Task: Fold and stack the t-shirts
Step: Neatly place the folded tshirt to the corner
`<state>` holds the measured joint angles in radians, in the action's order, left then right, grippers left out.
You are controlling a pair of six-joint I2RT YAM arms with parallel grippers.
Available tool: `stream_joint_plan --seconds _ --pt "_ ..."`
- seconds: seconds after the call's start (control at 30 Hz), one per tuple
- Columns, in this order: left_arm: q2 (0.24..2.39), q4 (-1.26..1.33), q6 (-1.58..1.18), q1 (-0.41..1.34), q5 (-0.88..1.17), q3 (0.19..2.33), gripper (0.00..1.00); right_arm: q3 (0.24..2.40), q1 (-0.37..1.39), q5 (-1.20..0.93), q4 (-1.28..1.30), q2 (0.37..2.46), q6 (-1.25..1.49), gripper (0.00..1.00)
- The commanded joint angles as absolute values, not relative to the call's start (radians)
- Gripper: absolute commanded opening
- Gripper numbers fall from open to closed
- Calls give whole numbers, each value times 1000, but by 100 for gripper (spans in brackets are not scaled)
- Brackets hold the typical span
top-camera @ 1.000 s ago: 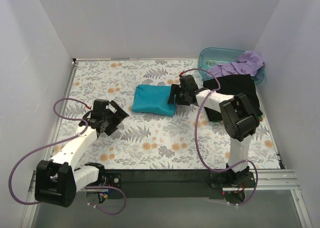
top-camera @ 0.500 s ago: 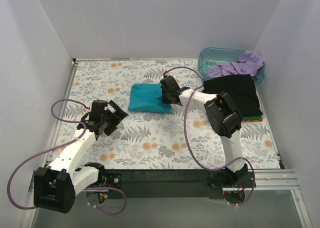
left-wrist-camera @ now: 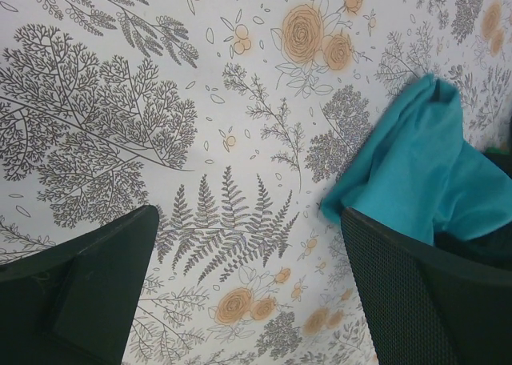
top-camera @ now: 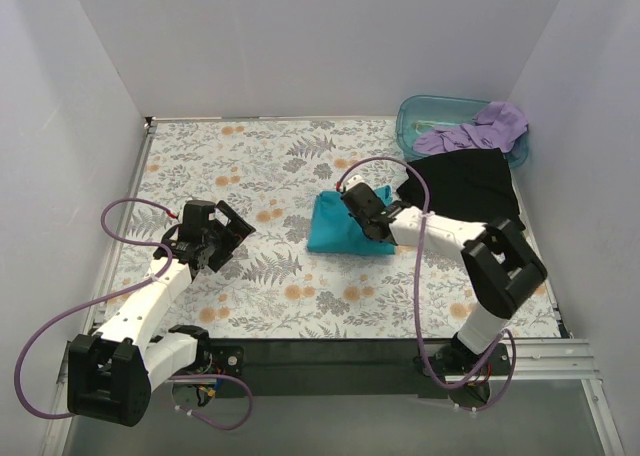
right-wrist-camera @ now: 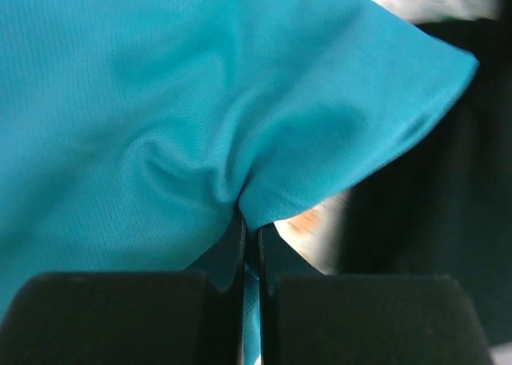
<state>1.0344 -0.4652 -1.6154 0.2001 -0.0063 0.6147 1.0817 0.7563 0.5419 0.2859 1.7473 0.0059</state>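
Observation:
A folded teal-blue t-shirt (top-camera: 340, 228) lies on the flowered table at centre right. My right gripper (top-camera: 362, 203) is shut on its right edge, and the right wrist view shows the teal cloth (right-wrist-camera: 200, 109) pinched and puckered between the jaws (right-wrist-camera: 250, 221). A black t-shirt (top-camera: 470, 181) lies spread just right of it. The lavender-purple t-shirt (top-camera: 485, 128) hangs over the tub's rim. My left gripper (top-camera: 228, 236) hovers open over bare table at the left, and the teal shirt's corner (left-wrist-camera: 416, 165) shows beyond its right finger (left-wrist-camera: 424, 301).
A translucent blue-green tub (top-camera: 440, 116) stands at the back right corner. White walls close in the table on three sides. Purple cables loop from both arms. The flowered table (top-camera: 250, 166) runs between the two arms.
The right gripper closed on the teal shirt's edge and dragged the folded shirt toward the right and nearer, next to the black shirt. The left arm stayed still.

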Motion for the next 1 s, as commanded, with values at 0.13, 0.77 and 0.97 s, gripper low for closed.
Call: stream_joint_plan --seconds 0.13,0.77,0.97 --pt "1022 -471 -1606 203 -44 624 98 980 730 807 330 1500 -227 1" --pt "1020 -485 -1612 203 -61 632 98 1141 663 795 342 1313 -377 1" --pt "1019 -491 -1612 204 -64 644 98 1241 624 701 429 1275 -353 1"
